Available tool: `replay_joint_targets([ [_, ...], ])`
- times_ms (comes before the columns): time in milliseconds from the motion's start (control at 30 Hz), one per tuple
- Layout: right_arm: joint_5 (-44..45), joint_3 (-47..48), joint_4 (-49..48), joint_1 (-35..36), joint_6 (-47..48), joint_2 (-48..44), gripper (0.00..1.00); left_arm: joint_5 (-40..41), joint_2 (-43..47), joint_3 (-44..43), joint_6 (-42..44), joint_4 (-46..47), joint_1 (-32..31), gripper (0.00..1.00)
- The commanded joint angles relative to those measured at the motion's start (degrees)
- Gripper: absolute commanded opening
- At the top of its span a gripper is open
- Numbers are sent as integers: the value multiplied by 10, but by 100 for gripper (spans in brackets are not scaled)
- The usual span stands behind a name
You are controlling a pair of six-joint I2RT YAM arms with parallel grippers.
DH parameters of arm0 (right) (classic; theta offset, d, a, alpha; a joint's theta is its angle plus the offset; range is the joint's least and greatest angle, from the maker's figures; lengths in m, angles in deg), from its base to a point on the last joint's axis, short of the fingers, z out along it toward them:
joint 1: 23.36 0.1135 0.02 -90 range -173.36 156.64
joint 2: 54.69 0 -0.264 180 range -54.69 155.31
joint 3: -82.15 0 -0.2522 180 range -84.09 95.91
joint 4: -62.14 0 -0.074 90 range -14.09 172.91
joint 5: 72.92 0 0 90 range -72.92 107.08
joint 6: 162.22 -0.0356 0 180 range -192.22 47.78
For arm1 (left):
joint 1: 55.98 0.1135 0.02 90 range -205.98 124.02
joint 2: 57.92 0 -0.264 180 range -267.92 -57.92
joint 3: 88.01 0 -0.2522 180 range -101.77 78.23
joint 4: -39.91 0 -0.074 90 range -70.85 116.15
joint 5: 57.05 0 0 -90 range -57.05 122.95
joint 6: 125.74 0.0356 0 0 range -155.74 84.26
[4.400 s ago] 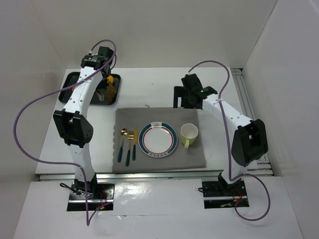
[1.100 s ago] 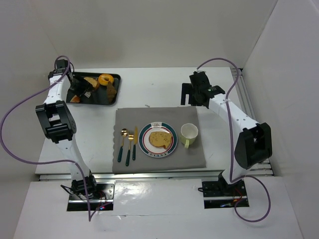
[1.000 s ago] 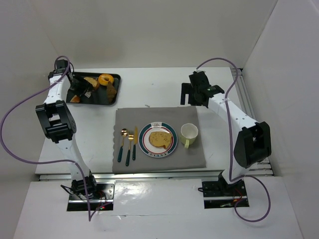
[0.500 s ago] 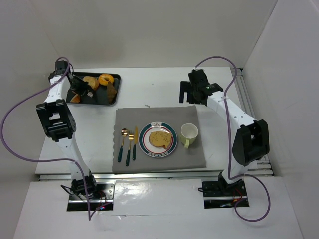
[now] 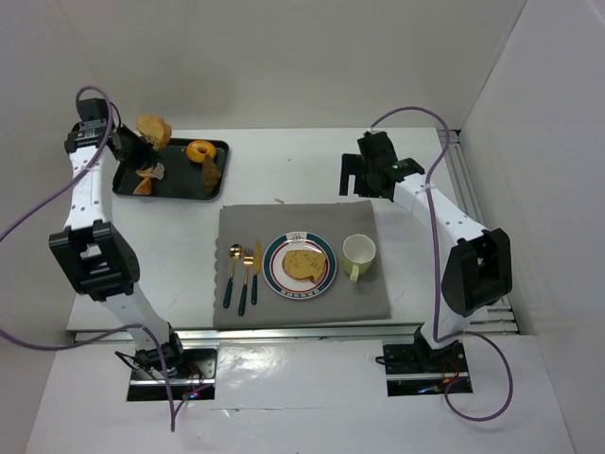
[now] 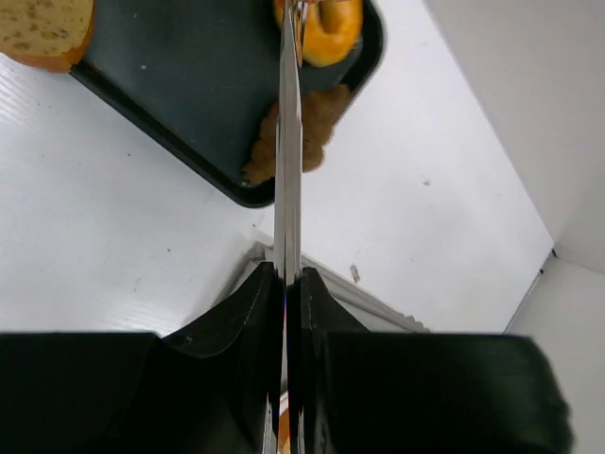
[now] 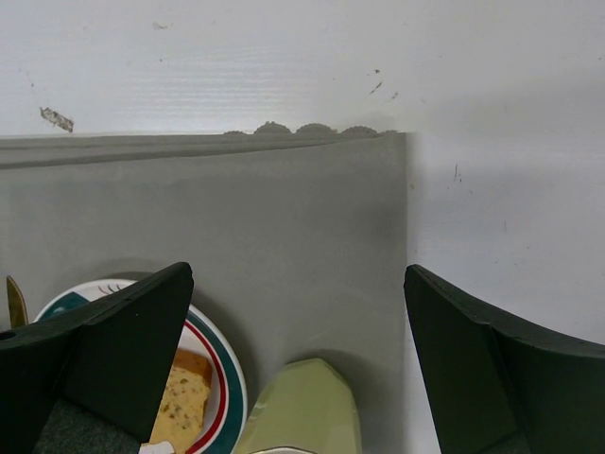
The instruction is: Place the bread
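Robot lab cell, not a home. White panel walls [image 5: 284,57] box in a white worktop [image 5: 284,165]. Left arm [image 5: 85,189] and right arm [image 5: 430,203] are bolted to metal mounts [image 5: 406,378] at the near edge, and purple cables [image 5: 408,111] hang loose. Aluminium rail [image 5: 459,156] runs along the right side. The meal is staged: grey mat [image 5: 369,293], plate [image 5: 274,274] with bread [image 5: 302,262], cutlery [image 5: 244,274], cup [image 5: 357,251], black tray [image 5: 180,182] of food.

A white table [image 5: 284,161] carries two things directly. A black tray [image 5: 180,186] sits at its far left corner, lengthwise along the back. A grey mat [image 5: 369,303] lies flat across the middle, reaching almost to the near edge, its far left corner close to the tray. A small dark speck [image 5: 279,200] rests just beyond the mat's far edge.
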Motion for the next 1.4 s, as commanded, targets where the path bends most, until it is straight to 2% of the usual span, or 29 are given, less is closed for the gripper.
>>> replay_joint_targets([
  [0,-5,4,-14,-4,-4,-52,100,13,102,8,72,-26,-7,0],
  [100,9,-10,-14,-4,-4,-75,100,7,170,30,134,-63,-66,0],
  [133,14,-16,-14,-4,-4,-81,100,7,186,54,146,-80,-115,0],
  [200,27,-22,-14,-4,1,-91,100,13,219,88,162,-96,-174,0],
  [233,27,-22,-14,-4,1,-99,100,7,256,139,162,-96,-205,0],
  [267,34,-22,-14,-4,1,-99,100,-1,275,167,155,-96,-262,0],
  [333,46,-22,-6,-9,1,-117,100,-8,320,225,126,-77,-318,0],
  [367,53,-22,-6,-9,1,-125,100,-2,358,268,111,-72,-373,0],
  [467,46,-22,-11,-9,1,-155,100,-11,402,317,48,-72,-444,0],
  [500,46,-27,-11,-9,1,-161,100,-11,425,344,30,-64,-496,0],
  [600,46,-32,-11,-14,1,-167,100,22,441,384,-28,-57,-573,0],
  [800,34,-58,-11,-14,-5,-182,100,21,441,425,-49,-32,-594,0],
  [1000,39,-75,-11,-14,-5,-194,100,57,416,454,-55,-32,-604,0],
  [1033,39,-75,-11,-14,-5,-194,100,57,407,447,-55,-37,-610,11],
  [1100,39,-75,-11,-14,-5,-194,100,70,392,436,-55,-47,-626,26],
  [1133,39,-75,-11,-14,-5,-194,100,78,381,421,-55,-54,-639,38],
  [1167,39,-75,-11,-14,-5,-194,100,85,376,413,-55,-60,-645,56],
  [1233,44,-75,-11,-14,-5,-194,100,101,368,401,-60,-80,-645,64],
  [1367,44,-81,-11,-14,-5,-183,100,122,362,374,-60,-103,-650,65],
])
